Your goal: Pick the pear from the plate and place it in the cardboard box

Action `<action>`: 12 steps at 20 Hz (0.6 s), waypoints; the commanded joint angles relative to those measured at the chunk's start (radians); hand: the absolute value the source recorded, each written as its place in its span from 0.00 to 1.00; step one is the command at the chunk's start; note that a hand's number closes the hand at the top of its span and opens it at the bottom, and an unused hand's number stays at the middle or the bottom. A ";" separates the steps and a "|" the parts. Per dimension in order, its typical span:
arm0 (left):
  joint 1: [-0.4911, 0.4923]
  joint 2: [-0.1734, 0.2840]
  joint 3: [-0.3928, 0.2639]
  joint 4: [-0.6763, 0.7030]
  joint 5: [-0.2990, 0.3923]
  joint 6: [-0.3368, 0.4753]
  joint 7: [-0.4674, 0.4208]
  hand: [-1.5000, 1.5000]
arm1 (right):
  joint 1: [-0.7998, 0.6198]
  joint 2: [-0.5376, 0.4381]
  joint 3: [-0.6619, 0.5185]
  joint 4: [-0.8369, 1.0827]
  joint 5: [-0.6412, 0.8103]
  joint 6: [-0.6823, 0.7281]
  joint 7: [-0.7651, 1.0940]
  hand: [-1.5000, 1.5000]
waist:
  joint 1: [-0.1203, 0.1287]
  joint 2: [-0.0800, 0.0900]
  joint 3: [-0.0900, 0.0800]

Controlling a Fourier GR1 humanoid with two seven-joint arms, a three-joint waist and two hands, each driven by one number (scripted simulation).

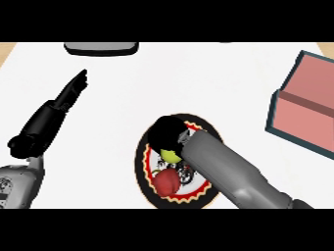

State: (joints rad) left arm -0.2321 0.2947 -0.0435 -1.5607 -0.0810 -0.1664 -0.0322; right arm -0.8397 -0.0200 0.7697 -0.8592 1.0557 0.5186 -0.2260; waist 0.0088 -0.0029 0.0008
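Yellow-green pear (172, 156) lies on the plate (142, 169), and we find the right robot hand (168, 133) directly over it, fingers curled round its top. We note a red fruit (167, 181) just below that hand on the same plate. We see the cardboard box (310, 109) well off to its right, on the desk (198, 83). The left robot hand (68, 95) rests released, fingers straight, far left.

flat, even light over a pale counter

the white counter (198, 83) is bright and evenly lit, with no glare and no clear light direction. cast shadows hardly show beneath the plate (142, 166) or the box (310, 112). the black hands read as dark shapes with little surface detail.
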 commanded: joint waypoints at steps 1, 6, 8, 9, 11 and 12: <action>0.042 -0.011 -0.006 0.024 -0.033 0.017 -0.061 0.50 | 0.150 -0.047 -0.025 -0.142 -0.004 -0.128 0.009 1.00 | -0.027 -0.002 -0.001; 0.077 0.017 0.042 0.024 0.001 0.004 -0.060 0.50 | 0.311 -0.160 -0.166 -0.398 -0.089 -0.304 0.011 1.00 | -0.072 -0.014 0.000; 0.061 0.034 0.058 0.000 0.021 -0.013 -0.027 0.50 | 0.396 -0.196 -0.165 -0.521 -0.088 -0.359 0.005 1.00 | -0.064 -0.014 0.000; 0.057 0.023 0.051 0.012 0.017 -0.011 -0.045 0.50 | 0.439 -0.200 -0.151 -0.582 -0.074 -0.391 0.014 1.00 | -0.061 -0.011 0.000; 0.026 0.025 0.052 0.038 -0.003 0.001 -0.027 0.50 | 0.502 -0.240 -0.125 -0.754 -0.060 -0.371 0.038 1.00 | -0.069 -0.012 -0.001; 0.089 0.027 0.050 -0.014 0.013 -0.014 -0.052 0.50 | 0.512 -0.272 -0.137 -0.825 -0.052 -0.379 0.040 1.00 | -0.056 -0.016 -0.001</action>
State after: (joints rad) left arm -0.1745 0.3160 0.0008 -1.5482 -0.0759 -0.1703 -0.0741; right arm -0.4321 -0.2179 0.6352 -1.4464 0.9895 0.1873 -0.2005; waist -0.0508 -0.0152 0.0005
